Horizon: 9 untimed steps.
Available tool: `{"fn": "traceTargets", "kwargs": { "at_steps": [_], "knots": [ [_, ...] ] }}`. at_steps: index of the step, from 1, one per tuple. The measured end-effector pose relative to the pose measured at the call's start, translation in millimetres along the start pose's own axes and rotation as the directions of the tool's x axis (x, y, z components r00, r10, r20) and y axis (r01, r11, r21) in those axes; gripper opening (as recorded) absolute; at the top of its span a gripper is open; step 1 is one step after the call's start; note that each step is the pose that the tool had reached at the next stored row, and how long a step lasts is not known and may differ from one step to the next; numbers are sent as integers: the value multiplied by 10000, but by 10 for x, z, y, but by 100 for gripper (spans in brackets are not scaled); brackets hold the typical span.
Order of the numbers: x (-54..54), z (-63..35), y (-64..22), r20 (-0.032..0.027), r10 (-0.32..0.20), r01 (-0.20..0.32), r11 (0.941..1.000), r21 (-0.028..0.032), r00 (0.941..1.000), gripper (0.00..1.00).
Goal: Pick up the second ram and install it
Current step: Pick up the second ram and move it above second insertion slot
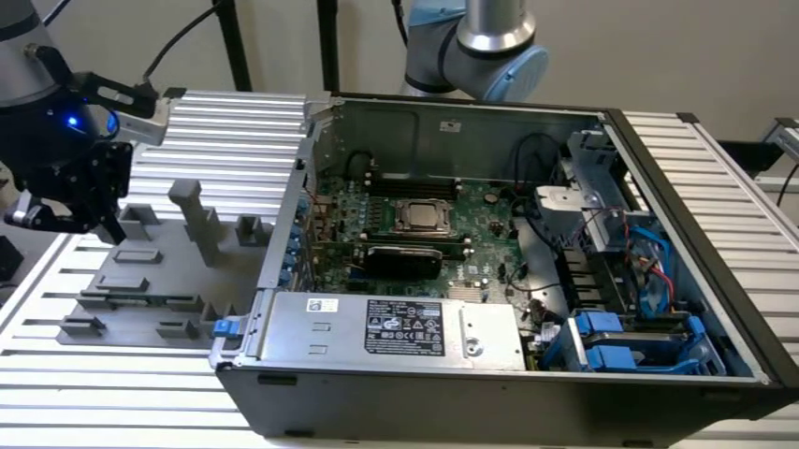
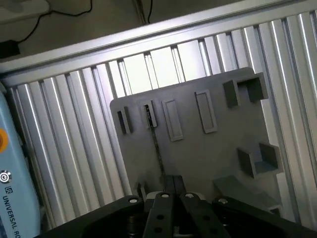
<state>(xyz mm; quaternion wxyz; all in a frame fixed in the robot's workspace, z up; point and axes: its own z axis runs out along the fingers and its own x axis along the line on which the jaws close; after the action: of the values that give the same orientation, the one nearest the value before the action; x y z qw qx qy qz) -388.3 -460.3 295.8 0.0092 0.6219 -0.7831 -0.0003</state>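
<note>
Closest to the wrist camera is the black gripper (image 2: 174,186). Its jaws are drawn narrow, the two fingertips (image 2: 169,184) nearly together, and they hold nothing.

Below them lies a gray fixture plate (image 2: 198,153) with raised blocks and shallow slots, resting on the ribbed aluminium tabletop (image 2: 74,148). The second ram (image 2: 156,146) sits in this plate. From the wrist it is seen edge-on, as a thin dark strip running from a slot block toward the fingertips.

In the exterior view the gripper (image 1: 78,210) hangs above the far end of the fixture plate (image 1: 150,273), clear of it. The second ram (image 1: 144,300) shows as a narrow dark stick lying low among the blocks near the plate's front edge, apart from the gripper.

At the exterior view's right of the plate, on the same tabletop (image 1: 125,393), stands an open computer case (image 1: 374,412). Inside it are a green motherboard (image 1: 481,210) with a silver CPU socket (image 1: 425,217) and, nearer the front, a silver power supply (image 1: 387,327). The ram is outside the case.
</note>
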Motion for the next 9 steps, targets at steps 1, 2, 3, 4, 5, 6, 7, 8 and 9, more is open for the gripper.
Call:
{"fn": "traceTargets", "kwargs": {
  "at_steps": [1, 2, 3, 4, 5, 6, 7, 8, 9],
  "knots": [
    [0, 7, 0, -2, -181, 181, 9998, 3, 9998, 11],
    [0, 15, 0, -4, -359, 359, 9994, 5, 9994, 11],
    [0, 22, 0, -7, -540, 540, 9985, 7, 9985, 11],
    [0, 31, 0, -9, -730, 730, 9973, 10, 9973, 11],
    [0, 39, -1, -11, -909, 909, 9959, 13, 9959, 11],
    [-1, 47, -1, -13, -1088, 1088, 9941, 15, 9941, 11],
    [-1, 55, -1, -16, -1266, 1266, 9920, 17, 9920, 11],
    [-1, 65, -1, -18, -1446, 1446, 9895, 20, 9895, 11],
    [-1, 74, -1, -21, -1622, 1622, 9868, 23, 9868, 11]
  ]
}}
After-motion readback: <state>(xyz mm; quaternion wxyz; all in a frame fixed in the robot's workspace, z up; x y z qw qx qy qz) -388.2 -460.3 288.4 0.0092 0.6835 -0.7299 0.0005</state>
